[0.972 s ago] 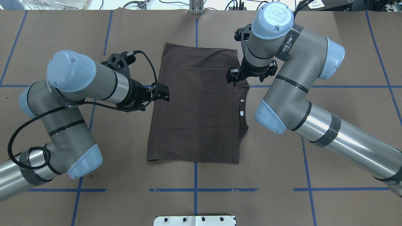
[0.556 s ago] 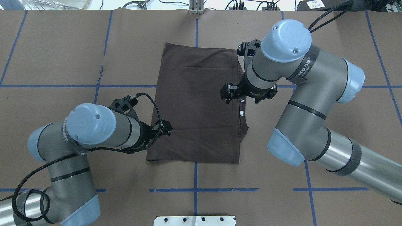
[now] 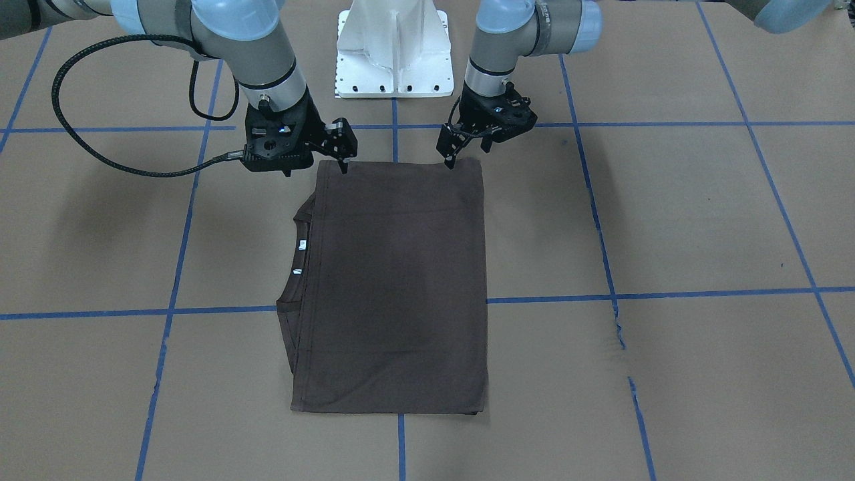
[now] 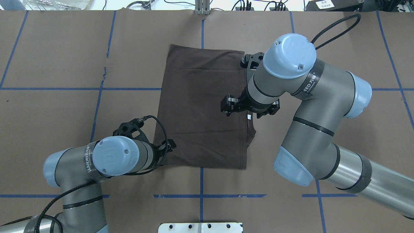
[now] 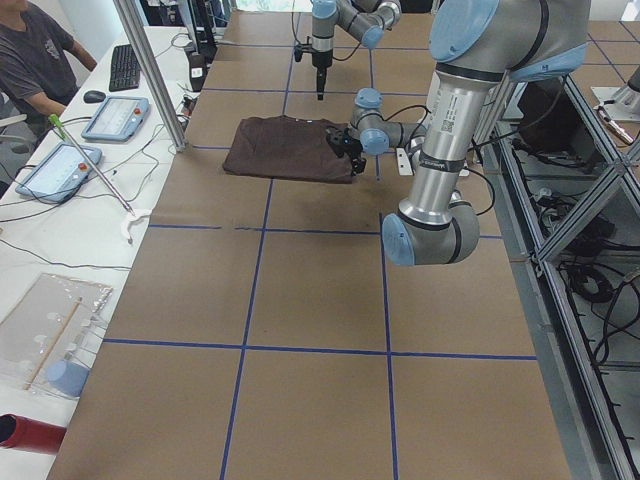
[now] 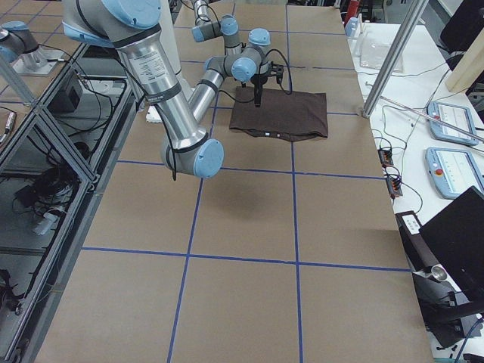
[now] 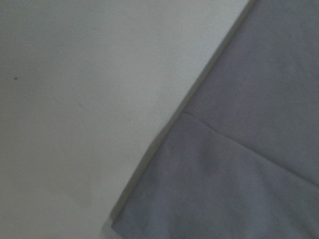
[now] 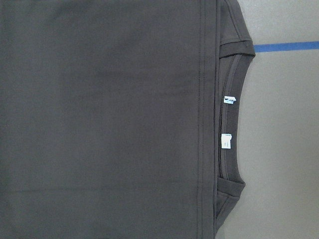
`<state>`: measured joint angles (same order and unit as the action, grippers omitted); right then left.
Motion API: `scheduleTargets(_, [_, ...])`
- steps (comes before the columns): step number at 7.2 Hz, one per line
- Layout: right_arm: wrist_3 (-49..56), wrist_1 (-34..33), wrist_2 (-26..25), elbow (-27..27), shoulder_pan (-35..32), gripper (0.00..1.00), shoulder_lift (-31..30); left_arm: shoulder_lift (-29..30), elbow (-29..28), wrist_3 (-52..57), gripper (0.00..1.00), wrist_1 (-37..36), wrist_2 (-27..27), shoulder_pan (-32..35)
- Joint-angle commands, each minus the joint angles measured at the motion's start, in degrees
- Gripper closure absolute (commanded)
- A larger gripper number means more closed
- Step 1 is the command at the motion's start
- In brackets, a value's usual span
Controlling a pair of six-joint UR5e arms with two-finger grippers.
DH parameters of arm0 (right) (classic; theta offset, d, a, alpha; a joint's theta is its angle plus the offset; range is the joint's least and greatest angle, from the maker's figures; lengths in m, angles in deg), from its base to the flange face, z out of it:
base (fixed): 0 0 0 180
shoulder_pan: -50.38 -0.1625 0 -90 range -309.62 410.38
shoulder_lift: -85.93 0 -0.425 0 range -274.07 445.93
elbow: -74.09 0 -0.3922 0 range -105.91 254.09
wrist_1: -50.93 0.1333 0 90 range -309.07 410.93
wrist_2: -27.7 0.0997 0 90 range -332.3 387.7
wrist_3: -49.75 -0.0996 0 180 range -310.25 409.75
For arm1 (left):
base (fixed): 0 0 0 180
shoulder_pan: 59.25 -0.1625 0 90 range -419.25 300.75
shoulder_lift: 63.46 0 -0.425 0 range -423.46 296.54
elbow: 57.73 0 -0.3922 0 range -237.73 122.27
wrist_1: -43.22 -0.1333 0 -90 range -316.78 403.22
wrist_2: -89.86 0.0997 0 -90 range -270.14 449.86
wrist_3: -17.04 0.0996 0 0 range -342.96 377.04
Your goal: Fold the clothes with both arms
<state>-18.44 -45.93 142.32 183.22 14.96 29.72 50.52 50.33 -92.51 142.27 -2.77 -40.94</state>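
The shirt [image 3: 394,280] lies folded flat on the table [image 3: 668,220], the left gripper [image 3: 453,155] at a robot-side corner and the right gripper [image 3: 343,157] high above the collar side (finger state unclear), so pinching both corners evenly looks next.

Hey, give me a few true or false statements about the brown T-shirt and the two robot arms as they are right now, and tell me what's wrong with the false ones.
1. The T-shirt lies folded into a flat rectangle on the table. True.
2. Its collar shows along the edge on the robot's left. False: the collar is on the robot's right side.
3. The left pincer is at a shirt corner on the side nearest the robot's base. True.
4. The right pincer has lifted a corner of the shirt off the table. False: it holds nothing, and the whole shirt lies flat.
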Motion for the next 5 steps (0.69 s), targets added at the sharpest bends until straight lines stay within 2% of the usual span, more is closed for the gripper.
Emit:
scheduleTargets(1, [-0.1,0.0,0.0,-0.1,0.2,0.00,0.1,0.1,-2.3,-0.1,0.01,0.0,0.9,0.0])
scheduleTargets(3, [-0.1,0.0,0.0,-0.1,0.2,0.00,0.1,0.4,-4.5,0.0,0.02,0.4,1.9,-0.1])
scheduleTargets(5, [0.1,0.0,0.0,-0.1,0.2,0.00,0.3,1.0,-4.6,-0.1,0.14,0.4,1.8,-0.1])
